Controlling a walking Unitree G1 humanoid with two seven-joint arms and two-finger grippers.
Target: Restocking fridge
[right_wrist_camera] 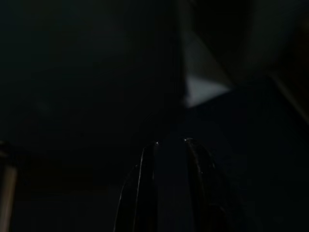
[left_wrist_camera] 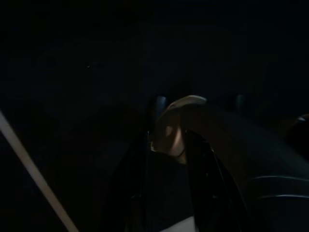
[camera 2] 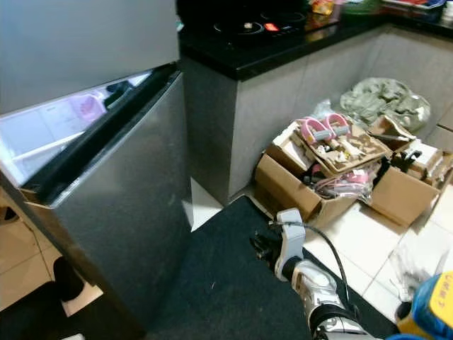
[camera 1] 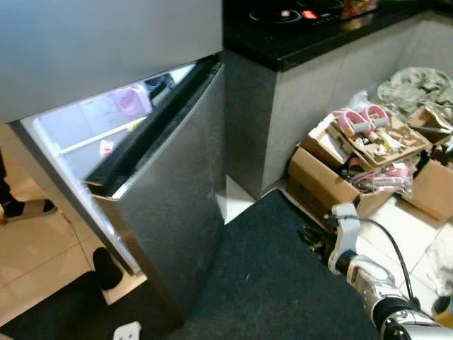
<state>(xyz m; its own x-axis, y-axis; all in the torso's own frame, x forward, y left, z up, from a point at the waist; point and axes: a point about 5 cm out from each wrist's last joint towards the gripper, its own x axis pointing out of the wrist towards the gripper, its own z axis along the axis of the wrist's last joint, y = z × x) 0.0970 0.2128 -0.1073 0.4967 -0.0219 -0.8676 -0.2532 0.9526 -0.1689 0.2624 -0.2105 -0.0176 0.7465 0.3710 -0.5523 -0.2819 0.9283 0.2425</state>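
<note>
The steel fridge's lower door [camera 1: 170, 205] stands partly open, and the lit interior [camera 1: 106, 120] shows white shelves and a pink container [camera 1: 129, 100]. My right arm reaches down at the lower right. Its gripper [camera 1: 311, 237] hangs low over the dark mat [camera 1: 269, 283], right of the door. In the dark right wrist view its gripper [right_wrist_camera: 169, 145] is open, with nothing between the fingers. The left wrist view is very dark. There my left gripper [left_wrist_camera: 170, 137] has a pale curved thing [left_wrist_camera: 176, 121] at its tip, and I cannot tell whether it is gripped.
Open cardboard boxes [camera 1: 333, 177] full of goods crowd the floor at the right, below a green cloth [camera 1: 417, 88]. A black counter with a cooktop [camera 1: 297, 35] stands to the right of the fridge. A person's dark shoe [camera 1: 106, 268] is by the door's lower edge.
</note>
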